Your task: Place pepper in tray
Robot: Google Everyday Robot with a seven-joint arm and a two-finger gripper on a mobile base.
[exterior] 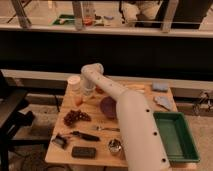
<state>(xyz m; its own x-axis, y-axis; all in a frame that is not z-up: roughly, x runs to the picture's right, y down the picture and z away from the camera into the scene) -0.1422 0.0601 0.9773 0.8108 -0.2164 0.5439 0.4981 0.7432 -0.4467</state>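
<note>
A: What is on the wooden table [100, 146]?
B: The green tray [175, 139] at its right front corner. The gripper [86, 91] hangs over the far left, well apart from it.
A: Its grasp?
B: Cannot tell. The pepper [78, 101] lies on the table, just beside the gripper.

gripper [86, 93]: largely hidden under arm [127, 112], beside cup [74, 83] | pepper [78, 101]: tiny, probably the orange speck | arm base: cut off below
</note>
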